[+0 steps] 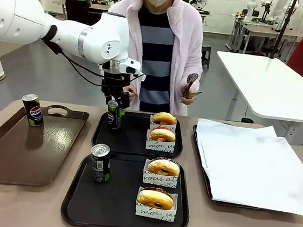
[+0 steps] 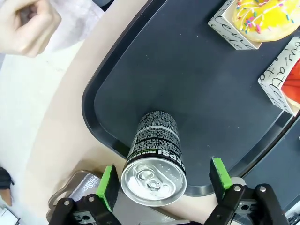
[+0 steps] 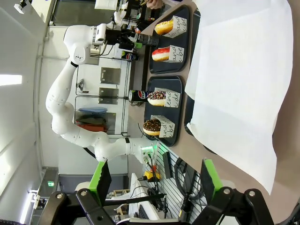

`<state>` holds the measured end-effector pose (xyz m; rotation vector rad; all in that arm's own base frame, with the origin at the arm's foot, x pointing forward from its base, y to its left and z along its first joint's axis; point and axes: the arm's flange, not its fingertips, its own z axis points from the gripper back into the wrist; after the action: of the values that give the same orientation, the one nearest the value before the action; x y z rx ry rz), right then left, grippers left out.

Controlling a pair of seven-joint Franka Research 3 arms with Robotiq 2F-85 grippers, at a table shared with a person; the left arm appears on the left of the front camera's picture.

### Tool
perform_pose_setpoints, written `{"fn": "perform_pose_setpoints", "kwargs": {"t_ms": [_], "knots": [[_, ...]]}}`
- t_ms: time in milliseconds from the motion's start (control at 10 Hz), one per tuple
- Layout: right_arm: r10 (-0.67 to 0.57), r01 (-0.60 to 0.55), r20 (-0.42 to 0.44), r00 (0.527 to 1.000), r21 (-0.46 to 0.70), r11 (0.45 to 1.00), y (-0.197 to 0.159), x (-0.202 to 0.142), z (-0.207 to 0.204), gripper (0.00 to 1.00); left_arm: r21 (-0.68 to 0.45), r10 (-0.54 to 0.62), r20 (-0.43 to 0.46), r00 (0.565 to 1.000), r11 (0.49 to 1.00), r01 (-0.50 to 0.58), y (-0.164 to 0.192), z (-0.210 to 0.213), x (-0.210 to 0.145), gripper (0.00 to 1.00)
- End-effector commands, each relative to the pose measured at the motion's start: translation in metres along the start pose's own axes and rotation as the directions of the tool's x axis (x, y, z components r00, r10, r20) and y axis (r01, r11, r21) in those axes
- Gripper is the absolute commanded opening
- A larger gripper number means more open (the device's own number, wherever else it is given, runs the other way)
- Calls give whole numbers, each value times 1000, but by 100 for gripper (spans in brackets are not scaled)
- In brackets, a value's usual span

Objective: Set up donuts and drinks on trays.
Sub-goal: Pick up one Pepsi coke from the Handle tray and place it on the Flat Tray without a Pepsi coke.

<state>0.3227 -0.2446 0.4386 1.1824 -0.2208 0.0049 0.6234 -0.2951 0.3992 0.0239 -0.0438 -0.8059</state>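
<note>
My left gripper (image 1: pixel 118 98) is open over the far black tray (image 1: pixel 132 141), its green pads (image 2: pixel 110 185) standing clear on either side of an upright drink can (image 1: pixel 113 114) (image 2: pixel 154 171) at that tray's left side. Two boxed donuts (image 1: pixel 164 118) (image 1: pixel 162 134) sit on the same tray; one has yellow glaze with sprinkles (image 2: pixel 262 18). The near black tray (image 1: pixel 120 208) carries another can (image 1: pixel 100 162) and two boxed donuts (image 1: pixel 163 167) (image 1: pixel 156 198). My right gripper (image 3: pixel 154 180) is open, nothing between its fingers, far off the table's side.
A glossy brown handled tray (image 1: pixel 6 152) at the left holds one more can (image 1: pixel 32 109). A white-paper-lined tray (image 1: pixel 255 162) lies at the right. The person stands at the far edge, one hand holding tongs (image 1: pixel 190 84), the other hand (image 2: pixel 28 23) near the far tray's corner.
</note>
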Motion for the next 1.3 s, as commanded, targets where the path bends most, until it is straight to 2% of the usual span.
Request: {"fn": "perform_pose_setpoints", "kwargs": {"t_ms": [0,300,500,700,900,1200], "knots": [[3,-3,0,1000,-3,1000,0,-1,-1,100,-45,-4,14,1000,999,5,4,14,-7,100],[3,-3,0,1000,-3,1000,0,-1,-1,100,-34,36,47,998,999,-34,1,40,-29,100],[3,-3,0,1000,-3,1000,0,-1,-1,100,-31,92,46,995,995,-91,-12,63,-67,100],[3,-3,0,1000,-3,1000,0,-1,-1,100,-72,102,105,989,993,-95,-28,80,-111,100],[3,-3,0,1000,-3,1000,0,-1,-1,100,-95,91,151,984,993,-77,-38,82,-150,100],[3,-3,0,1000,-3,1000,0,-1,-1,100,-116,100,160,982,990,-82,-42,72,-183,100]]}}
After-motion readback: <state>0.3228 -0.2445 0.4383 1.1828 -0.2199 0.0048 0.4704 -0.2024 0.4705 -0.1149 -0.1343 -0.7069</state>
